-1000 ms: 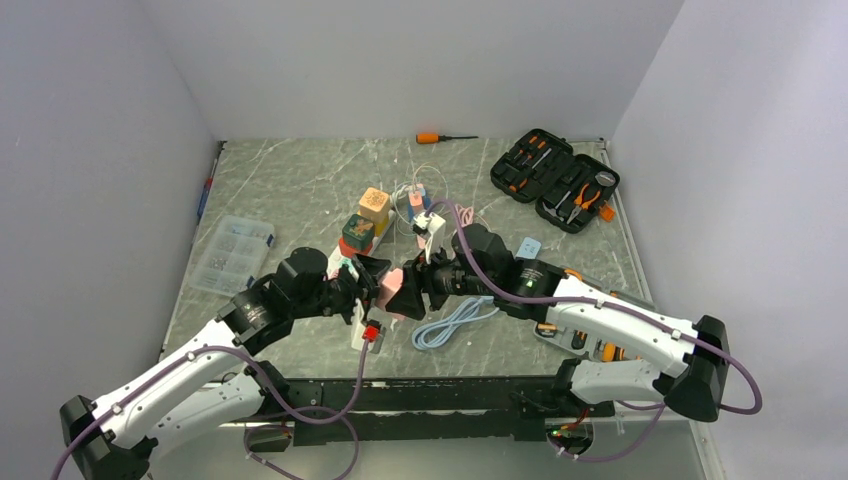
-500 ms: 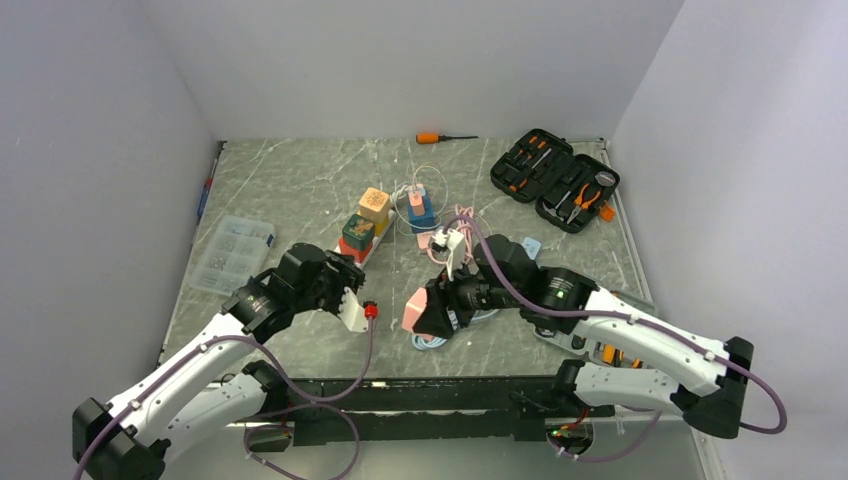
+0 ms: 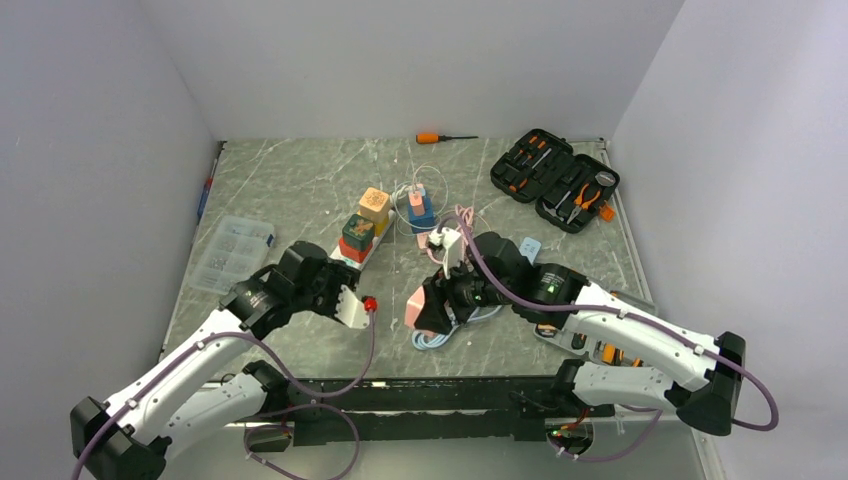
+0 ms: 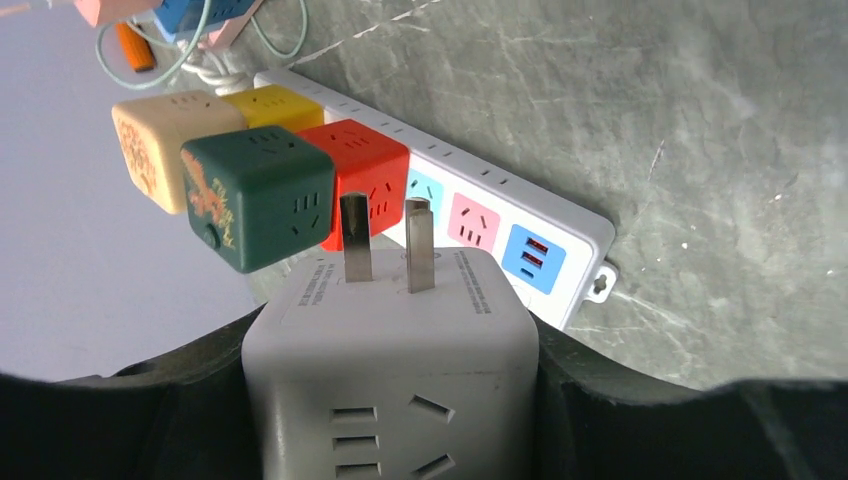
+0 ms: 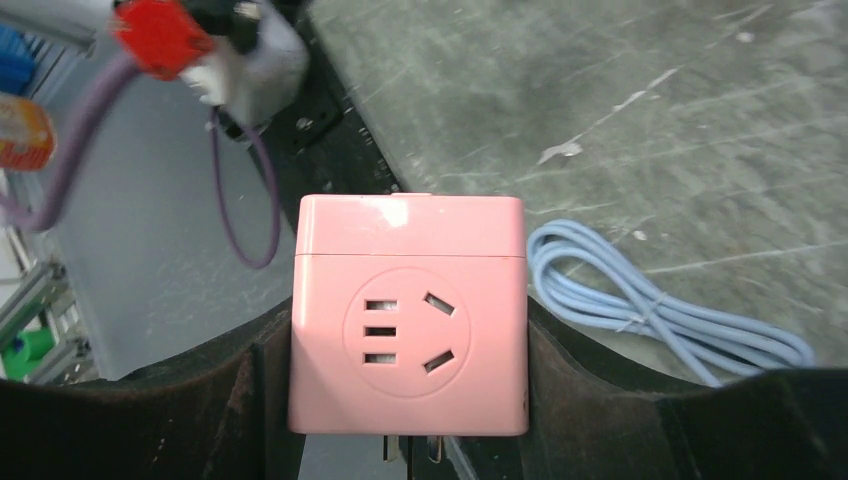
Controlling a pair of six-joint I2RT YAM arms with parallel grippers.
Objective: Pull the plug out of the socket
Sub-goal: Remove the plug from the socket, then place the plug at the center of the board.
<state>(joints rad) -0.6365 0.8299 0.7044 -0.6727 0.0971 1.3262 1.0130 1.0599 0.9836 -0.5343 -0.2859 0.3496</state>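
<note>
My left gripper (image 3: 349, 306) is shut on a white cube plug (image 3: 353, 309). In the left wrist view the white cube (image 4: 390, 370) sits between the jaws of that gripper (image 4: 390, 330), its two bare prongs (image 4: 420, 240) pointing away, free of any socket. My right gripper (image 3: 428, 306) is shut on a pink cube socket (image 3: 414, 304). In the right wrist view the pink cube (image 5: 408, 320) sits between the jaws of that gripper (image 5: 408, 345), socket face up. The two cubes are apart, with a gap of table between them.
A white power strip (image 4: 520, 235) with green (image 4: 260, 195), red, yellow and beige cubes (image 3: 373, 205) lies behind the left gripper. A coiled blue cable (image 3: 458, 325) lies under the right gripper. An open tool case (image 3: 555, 180), screwdriver (image 3: 440, 137) and clear box (image 3: 232, 255) sit around.
One second ago the white and pink cubes were joined at the centre. They have since come apart: the left gripper drew left with the white cube, the right gripper drew right with the pink one.
</note>
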